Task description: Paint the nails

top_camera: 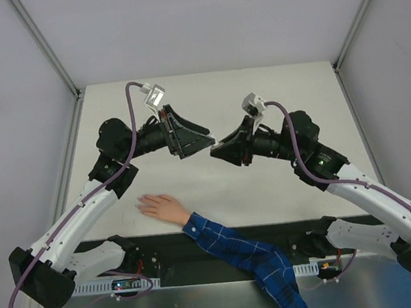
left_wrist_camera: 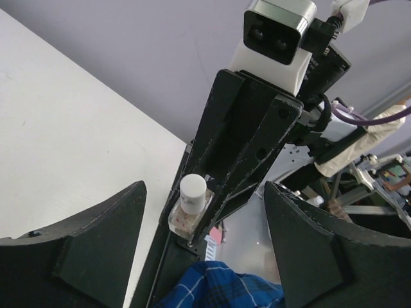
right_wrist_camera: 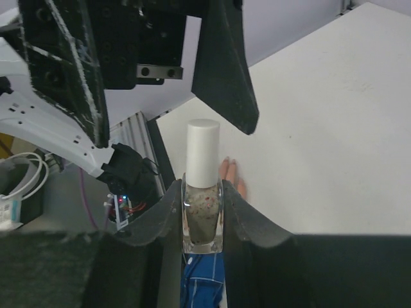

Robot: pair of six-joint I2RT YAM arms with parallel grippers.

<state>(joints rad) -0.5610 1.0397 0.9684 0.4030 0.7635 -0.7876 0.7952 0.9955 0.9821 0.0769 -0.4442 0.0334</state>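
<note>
A small clear bottle [right_wrist_camera: 203, 215] of speckled polish with a white cap [right_wrist_camera: 203, 154] lies sideways between the pads of my right gripper [right_wrist_camera: 203, 192], which is shut on its glass body. My left gripper [left_wrist_camera: 205, 250] faces it in mid-air, its jaws wide open and not touching the cap [left_wrist_camera: 192, 190]. In the top view the two grippers meet above the table's middle, left [top_camera: 193, 139] and right [top_camera: 220, 151]. A pale hand [top_camera: 161, 206] in a blue plaid sleeve [top_camera: 240, 258] lies flat below them. Its nails [right_wrist_camera: 227, 160] are too small to make out.
The white table [top_camera: 273, 94] is walled in by grey panels with metal frame posts [top_camera: 45, 46]. A black strip with the arm bases [top_camera: 165, 255] and wiring runs along the near edge. The sleeve crosses that strip between the two bases.
</note>
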